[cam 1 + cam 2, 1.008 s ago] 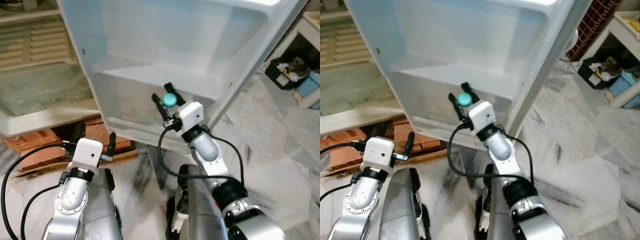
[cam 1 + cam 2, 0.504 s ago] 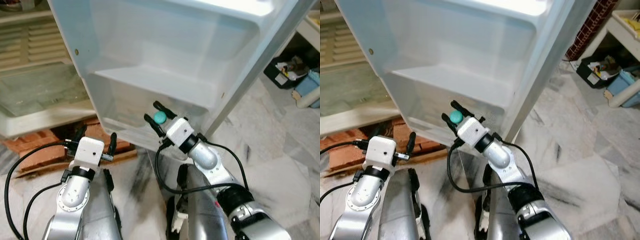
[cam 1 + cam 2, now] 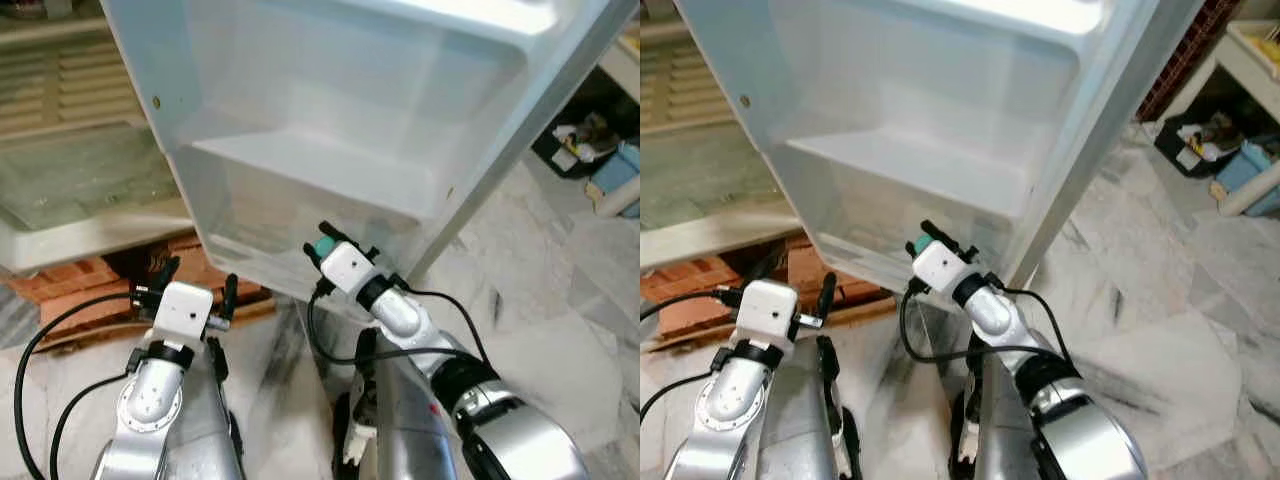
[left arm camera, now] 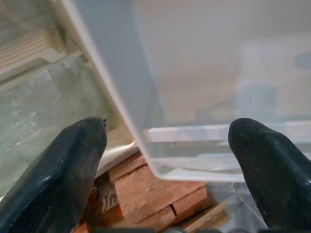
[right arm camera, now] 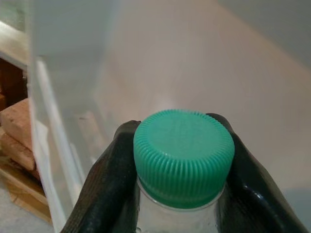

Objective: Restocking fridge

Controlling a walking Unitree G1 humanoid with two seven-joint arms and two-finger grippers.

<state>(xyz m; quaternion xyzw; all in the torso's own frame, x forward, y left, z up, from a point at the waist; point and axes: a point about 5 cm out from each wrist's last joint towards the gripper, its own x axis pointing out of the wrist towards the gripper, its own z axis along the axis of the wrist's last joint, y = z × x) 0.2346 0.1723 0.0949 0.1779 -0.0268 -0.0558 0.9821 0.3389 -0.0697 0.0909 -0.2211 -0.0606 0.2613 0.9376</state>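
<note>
While right gripper [image 5: 180,189] clamps it — bottle [image 5: 183,158] upright.

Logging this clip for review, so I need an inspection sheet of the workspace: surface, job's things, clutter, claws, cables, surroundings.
Surface: marble floor, pale with grey veins.
Job's things: clear bottle with a green cap; open fridge door with a translucent lower door bin.
Clutter: boxes and containers on the floor at the robot's right.
Claws: right claw shut on the bottle's neck, at the bin; left claw open, low before the door's corner.
Cables: black cables looping along both arms.
Surroundings: bricks under the fridge; glass shelf inside it.
</note>
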